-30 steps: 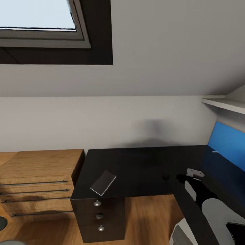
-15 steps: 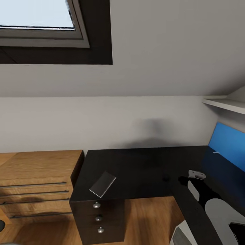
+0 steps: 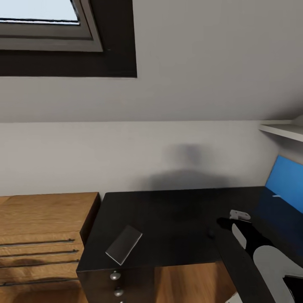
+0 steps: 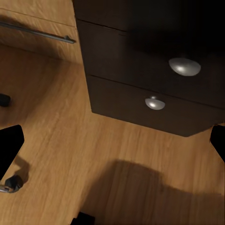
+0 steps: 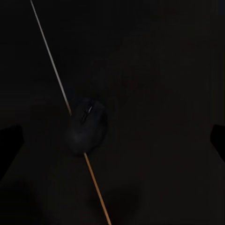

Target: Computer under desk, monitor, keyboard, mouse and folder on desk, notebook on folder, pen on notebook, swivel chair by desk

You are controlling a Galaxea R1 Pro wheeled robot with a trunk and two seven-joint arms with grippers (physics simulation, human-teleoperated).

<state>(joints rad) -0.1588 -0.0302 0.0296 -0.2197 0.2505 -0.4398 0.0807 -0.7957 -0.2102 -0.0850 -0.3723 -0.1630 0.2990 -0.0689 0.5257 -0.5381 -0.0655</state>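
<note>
Head view: I am rolling the base closer; the glossy black L-shaped desk [image 3: 168, 219] is looming larger than a second ago, the thin grey notebook [image 3: 123, 244] lying near its drawer-side edge.

Left wrist view: the left gripper [image 4: 112, 140], spread wide, is hanging before the desk's silver-knobbed drawers [image 4: 154, 89].

Right wrist view: the right gripper [image 5: 112, 140], fingers wide apart, is hovering over the small black mouse [image 5: 86, 125] on the desk, only passing above it as the base rolls.
</note>
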